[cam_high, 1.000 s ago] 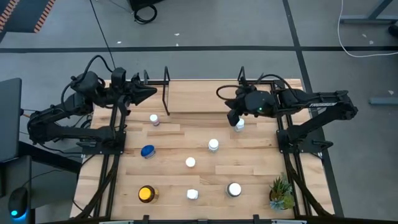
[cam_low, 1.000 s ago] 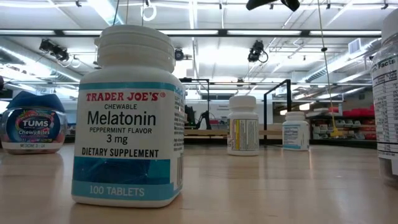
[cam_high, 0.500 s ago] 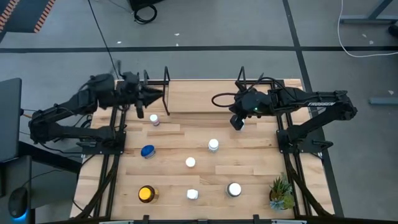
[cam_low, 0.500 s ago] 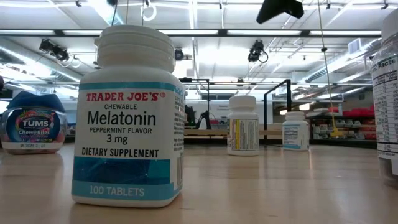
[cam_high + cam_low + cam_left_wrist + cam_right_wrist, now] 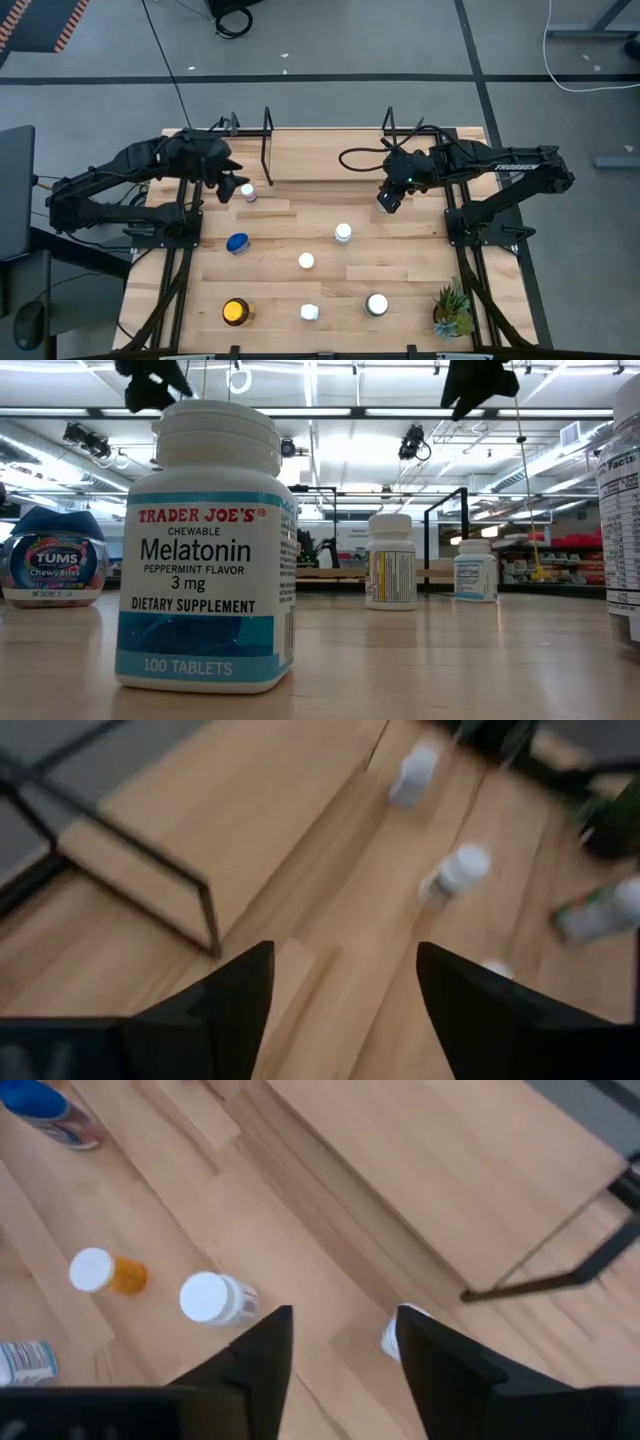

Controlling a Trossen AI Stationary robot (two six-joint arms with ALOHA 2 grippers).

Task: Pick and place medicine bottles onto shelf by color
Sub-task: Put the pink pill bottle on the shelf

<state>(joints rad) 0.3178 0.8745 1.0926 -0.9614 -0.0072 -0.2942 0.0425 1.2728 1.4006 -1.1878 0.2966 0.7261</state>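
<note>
- A second ago my left gripper (image 5: 232,189) was by the shelf's (image 5: 330,155) left uprights; it has since swung down beside the small bottle (image 5: 248,192) in front of the shelf's left end. My wrist view shows the fingers (image 5: 215,1010) apart with nothing between them.
- My right gripper (image 5: 389,200) sat over a white-capped bottle near the shelf's right end a second ago. It still hangs there, fingers (image 5: 255,1370) spread, and a white cap (image 5: 392,1338) peeks out between them.
- From above I count seven bottles in plain sight on the table (image 5: 400,260): the small one by my left gripper, a blue-lidded one (image 5: 237,243), four white-capped ones (image 5: 343,233) and an amber-yellow one (image 5: 235,312).
- One shelf, its board bare from above.
- One potted plant (image 5: 452,310) at the table's near right corner.
- The bottle under my right gripper is hidden from above.
- In the low view the melatonin bottle (image 5: 210,545) fills the foreground; another bottle (image 5: 624,510) is cut off at the right edge.
- My left wrist view is blurred, so its bottles are only pale shapes.
</note>
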